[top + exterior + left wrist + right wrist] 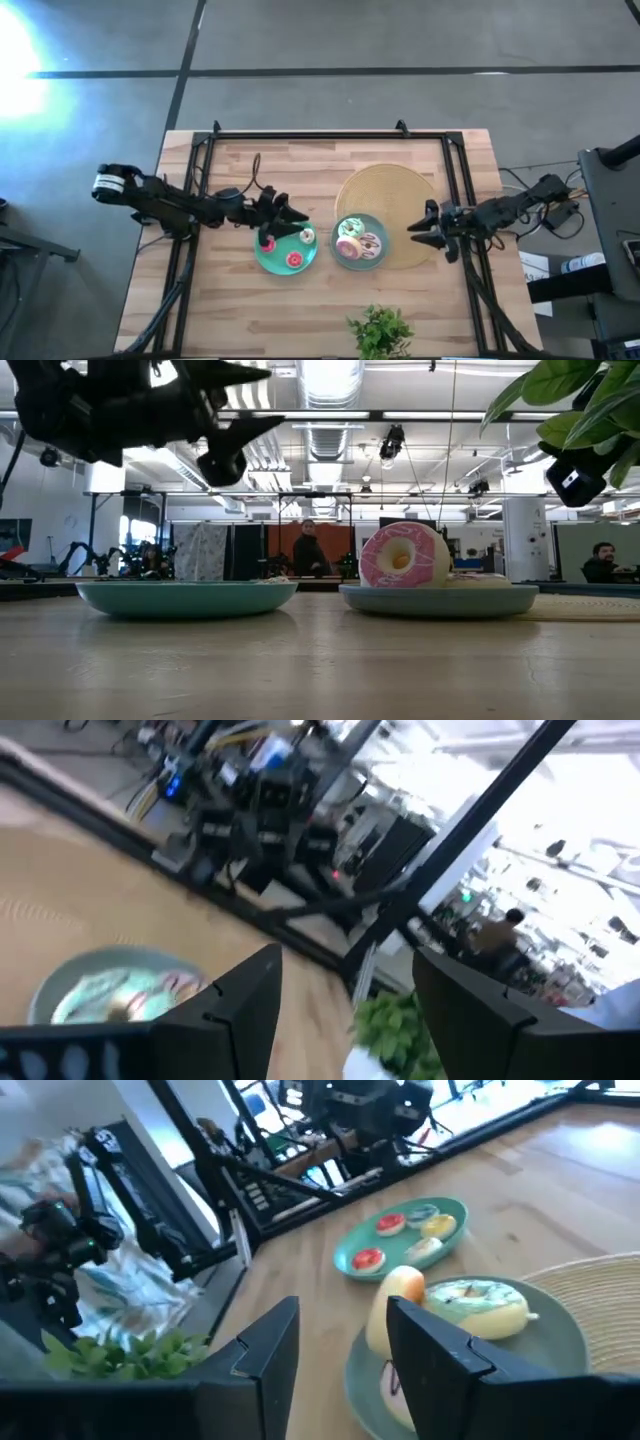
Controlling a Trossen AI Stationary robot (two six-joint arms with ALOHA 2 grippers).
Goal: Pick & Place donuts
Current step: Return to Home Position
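Note:
Two round teal plates stand side by side mid-table. The left plate (287,252) carries several tiny donuts, among them red (368,1259), yellow (438,1226) and bluish (422,1211). The right plate (360,262) carries the larger donuts: green (480,1305) lying flat, white with brown drizzle, and pink (405,555) standing on its edge. My left gripper (300,224) hangs open above the left plate's far right rim, well above it in the low view (268,398). My right gripper (413,233) is open, right of the right plate, over the tan disc.
A big tan woven disc (400,195) lies under the right plate's far right side. A small potted plant (380,332) stands at the near edge, close to both plates. Black frame rails (330,135) run along the far and side edges. People stand in the room beyond (310,550).

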